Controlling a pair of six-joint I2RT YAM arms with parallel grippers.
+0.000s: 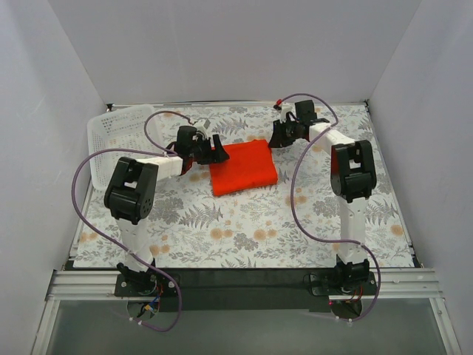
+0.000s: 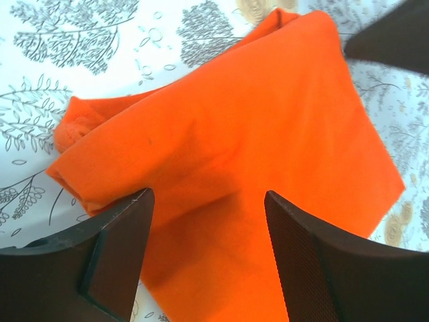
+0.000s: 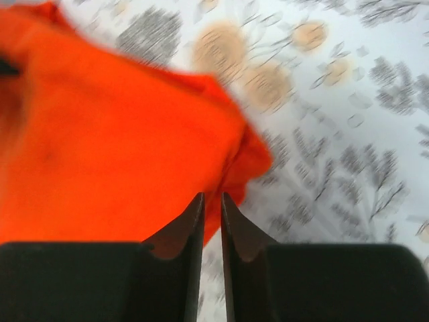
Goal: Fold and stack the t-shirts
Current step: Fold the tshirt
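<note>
The t-shirt (image 1: 244, 168) lies folded on the table (image 1: 259, 237) between both arms. Your left gripper (image 2: 208, 201), jaws open, hangs over its left edge. The right gripper (image 3: 212, 201), jaws nearly closed on nothing visible, sits at its far-right corner.

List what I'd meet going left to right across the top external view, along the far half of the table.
white basket → left gripper → orange-red t-shirt → right gripper
</note>
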